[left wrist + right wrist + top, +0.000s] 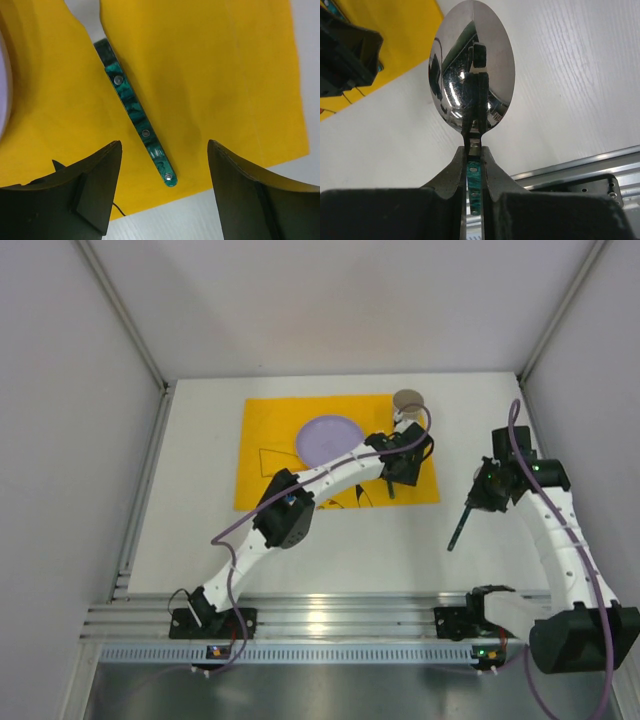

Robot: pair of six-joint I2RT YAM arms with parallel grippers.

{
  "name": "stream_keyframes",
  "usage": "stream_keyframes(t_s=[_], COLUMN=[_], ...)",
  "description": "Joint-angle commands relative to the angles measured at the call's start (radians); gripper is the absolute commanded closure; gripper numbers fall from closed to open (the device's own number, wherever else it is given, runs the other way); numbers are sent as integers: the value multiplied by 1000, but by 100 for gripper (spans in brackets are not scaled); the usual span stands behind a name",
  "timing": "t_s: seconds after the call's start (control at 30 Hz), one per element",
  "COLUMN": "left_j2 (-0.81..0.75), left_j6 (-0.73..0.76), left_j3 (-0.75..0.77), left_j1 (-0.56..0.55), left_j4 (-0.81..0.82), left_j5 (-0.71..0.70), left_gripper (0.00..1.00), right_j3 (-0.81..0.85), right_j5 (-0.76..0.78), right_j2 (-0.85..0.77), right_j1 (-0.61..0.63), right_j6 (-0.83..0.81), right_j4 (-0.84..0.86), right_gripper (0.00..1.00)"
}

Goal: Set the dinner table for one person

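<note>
A yellow cloth (290, 420) lies on the white dinner table (200, 540), with a purple plate (330, 438) on it. On the cloth's right part lies a piece of cutlery with a green marbled handle (142, 131); its working end is hidden. My left gripper (165, 162) hovers over that handle's end, open, one finger on each side. My right gripper (476, 150) is shut on a spoon (471, 65) near its neck. The green spoon handle (458, 530) hangs down over bare table to the right of the cloth.
A round beige cup (408, 400) stands at the cloth's far right corner. Pale grey walls close in the table on the left, right and back. A ribbed aluminium rail (330, 620) runs along the near edge.
</note>
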Motion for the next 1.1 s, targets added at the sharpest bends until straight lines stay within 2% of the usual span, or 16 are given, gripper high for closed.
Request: stream_keyframes(t_s=[0.0,0.23,0.33,0.4,0.5,0.57,0.67,0.73,0.77,1.07], left_j2=[12,22,25,29,28,19,14,14,13,-66], left_j6=[-56,-96,-105,-111,-133,-147,-153,-151,-151,-153], left_j3=[29,-71,-99,-97,-92,-100,-103,-103,-102,-164], left_j1=[13,11,13,11,11,8,8,8,8,8], left_j4=[-77,-37,7,27,38,44,52,51,47,43], left_j5=[-178,-178,-152,-138,-121,-115,-106,-100,-98,-95], left_gripper=[26,28,32,42,52,53,60,72,75,76], right_j3=[-15,-4,11,17,28,34,40,43,43,34], right_j5=[-16,18,38,65,97,99,105,104,104,102], right_j2=[-63,-111,-115,-120,-121,-118,-108,-98,-95,-80], right_j1=[53,142,169,188,211,219,229,234,234,237], right_j6=[-19,-41,-53,-64,-73,-78,-81,-82,-85,-91], right_j4=[-69,-88,-102,-115,-131,-131,-126,-125,-120,-111], right_gripper=[100,100,100,100,100,100,100,100,100,100])
